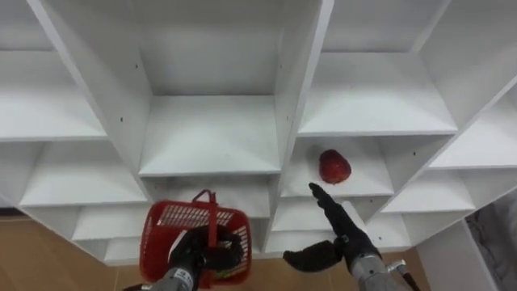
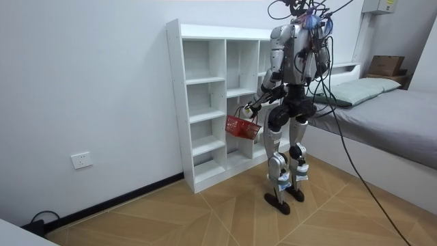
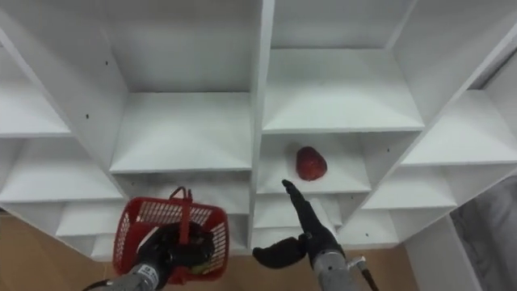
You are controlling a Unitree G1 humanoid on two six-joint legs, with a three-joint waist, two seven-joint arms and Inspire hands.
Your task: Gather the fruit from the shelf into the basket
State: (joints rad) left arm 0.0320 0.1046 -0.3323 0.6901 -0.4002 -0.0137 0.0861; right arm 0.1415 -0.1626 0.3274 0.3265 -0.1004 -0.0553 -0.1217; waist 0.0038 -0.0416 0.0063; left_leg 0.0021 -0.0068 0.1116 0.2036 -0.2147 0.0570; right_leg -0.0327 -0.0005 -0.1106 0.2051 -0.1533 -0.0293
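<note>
R hand (image 1: 346,238) is up in front of the closet (image 1: 210,153), fingers straight, thumb thrown out to the left. It's wide open, nothing in it. Target's the red fruit (image 1: 334,166), alone on a shelf in the column just right of the centre divider, about mid-shelf.

Key relation: the fruit lies beyond the fingertips, farther in and a touch to the right of where they point. The fingers aim up and slightly left, so the hand's line runs just left of the fruit, not onto it. There's a gap btwn fingertip and fruit in both eye views, so near but not touching.

The fruit's roundish, a bit taller than wide, w/ no real long axis to line up on. Approach angle prob matters less than getting the palm over or behind it. My read: the hand has to go fwd into the compartment and shift right a little before the fingers can close round it.

L hand (image 1: 198,252) is low and left, fingers curled on the handle (image 1: 212,214) of the red basket (image 1: 161,234), which hangs below the centre column. Can't tell what's in the basket, as the hand covers most of the inside. The R hand is clearly nearer the fruit. The L is busy and well apart from it.

Room view: the robot stands upright close to the closet, basket held btwn it and the shelves. Drop-off looks like a short trip down and left.
</note>
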